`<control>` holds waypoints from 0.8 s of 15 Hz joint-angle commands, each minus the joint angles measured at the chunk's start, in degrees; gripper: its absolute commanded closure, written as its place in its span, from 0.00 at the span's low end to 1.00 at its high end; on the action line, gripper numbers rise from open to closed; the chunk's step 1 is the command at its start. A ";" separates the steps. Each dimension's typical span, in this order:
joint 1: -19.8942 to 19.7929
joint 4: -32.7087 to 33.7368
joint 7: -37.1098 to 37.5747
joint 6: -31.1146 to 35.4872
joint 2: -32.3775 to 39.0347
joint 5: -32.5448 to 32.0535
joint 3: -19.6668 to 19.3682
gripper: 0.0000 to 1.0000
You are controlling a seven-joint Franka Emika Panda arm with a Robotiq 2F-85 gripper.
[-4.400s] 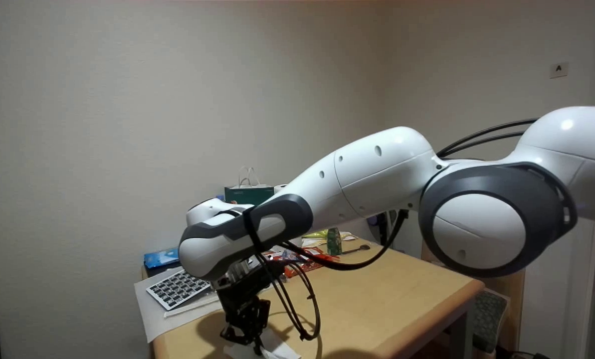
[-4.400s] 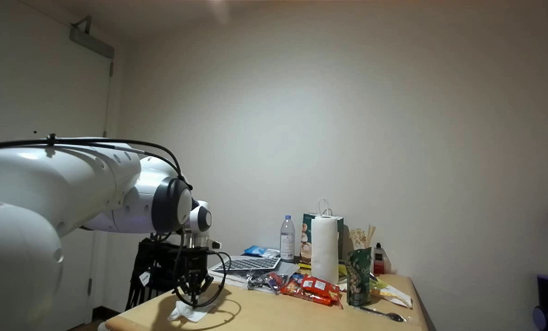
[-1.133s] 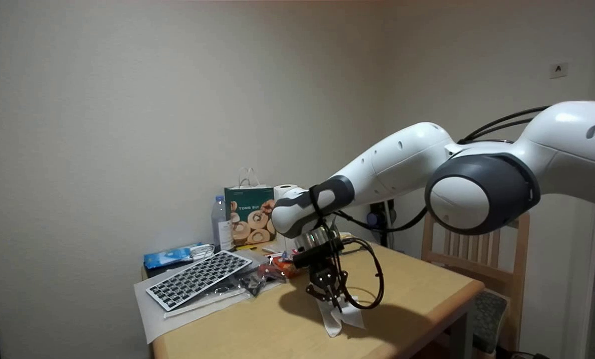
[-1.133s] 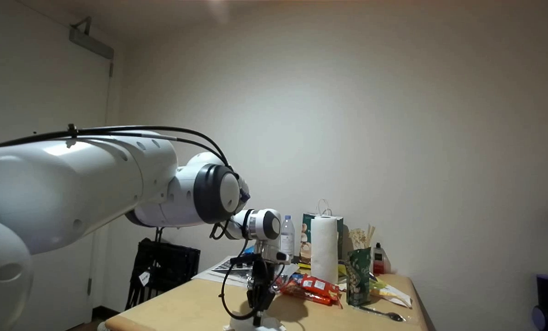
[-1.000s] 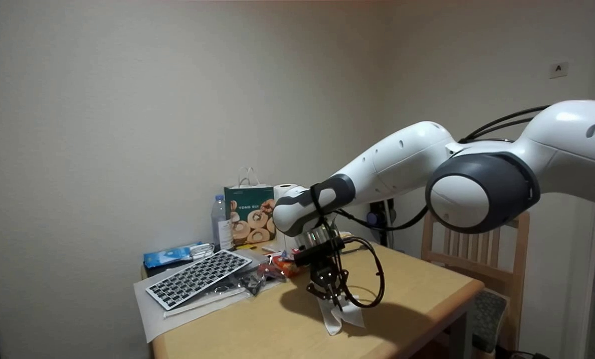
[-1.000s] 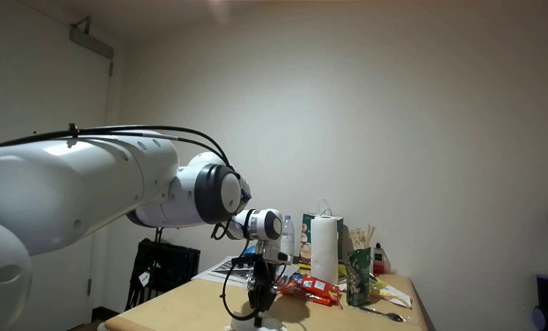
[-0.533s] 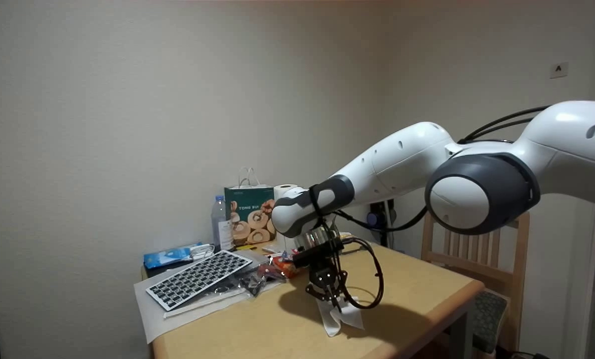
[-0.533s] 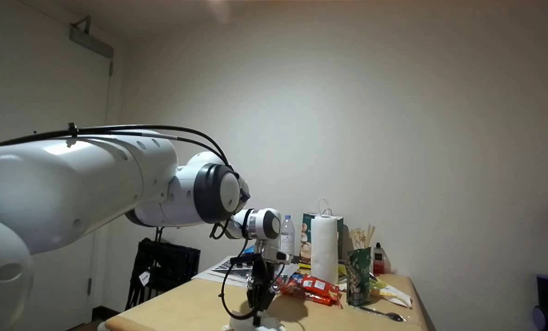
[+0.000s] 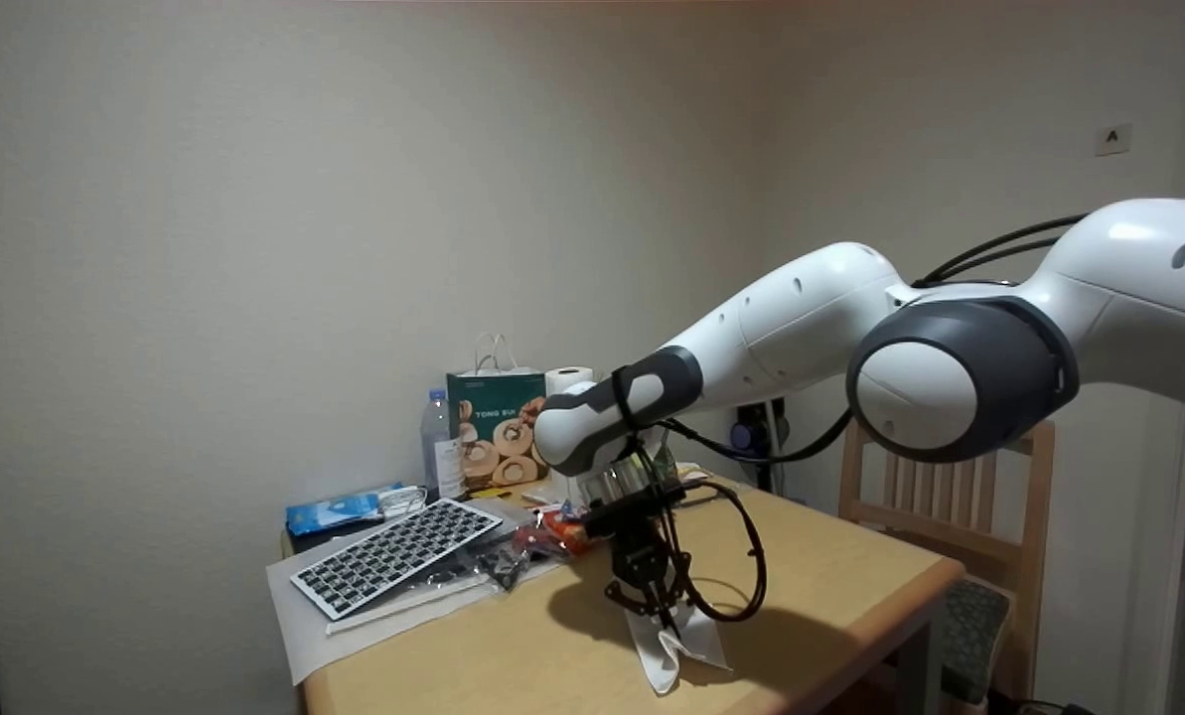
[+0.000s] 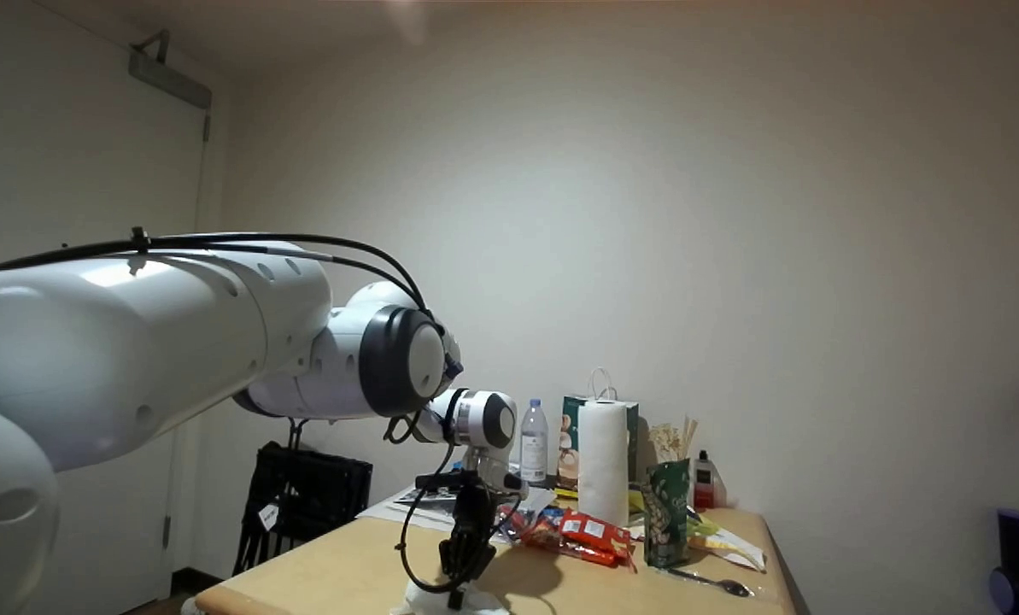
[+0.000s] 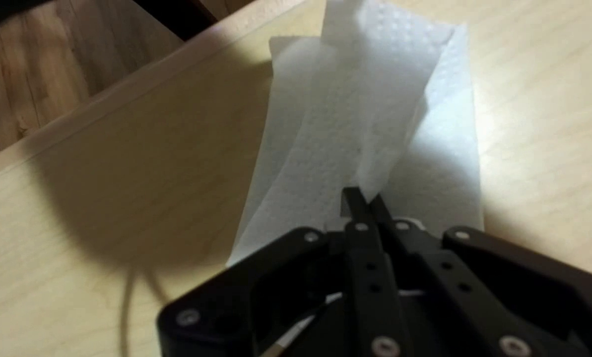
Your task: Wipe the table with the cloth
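The claw (image 11: 366, 198) is pointing down at the counter (image 9: 820, 556), its tips pressing nearly together w/ just a thin fold of the cloth (image 11: 325, 139) pinched btwn them. Cloth is lying on the counter, right under the claw.

Wrist view is giving the grip best — white dimpled layers are spreading out, & a strip on top is narrowing down into the tips. It's also showing wood floor (image 11: 37, 79) past the counter's edge.

In an exterior view the cloth is lying almost all in frame, & a pale slat-back chair (image 9: 935, 529) is standing past the counter. The keyboard (image 9: 393, 559) is showing nearly whole, lying over a white sheet (image 9: 304, 626) w/ a blue pkt (image 9: 332, 511) just behind. A green paper bag (image 9: 498, 427) is facing out w/ its print, beside a water bottle (image 9: 443, 452); the paper towel roll (image 9: 568, 377) is peeking out from behind the arm (image 9: 811, 308), mostly just its upper end.

In an exterior view a green pouch (image 10: 668, 512) is standing upright, a dark spoon (image 10: 727, 588) lying just in front, & the roll is standing there full height, covering part of the bag. Red pkts (image 10: 590, 536) are lying near its foot. Cloth is running off the bottom of the frame here, & the end of the arm is covering part of the keyboard — while a black folded item (image 10: 304, 495) is standing past the counter & a door closer (image 10: 172, 79) is showing up top.
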 commanded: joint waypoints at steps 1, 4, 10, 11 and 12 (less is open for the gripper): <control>-1.13 -5.95 -2.11 -0.24 -0.36 3.29 2.74 1.00; -0.20 -0.91 -0.38 -2.59 -0.22 1.39 1.10 0.99; 1.00 3.15 -1.42 -5.96 2.97 0.67 1.69 1.00; 1.75 5.05 -2.83 -8.25 4.45 0.27 2.29 1.00; 2.69 6.37 -4.08 -10.38 5.49 -0.11 2.77 1.00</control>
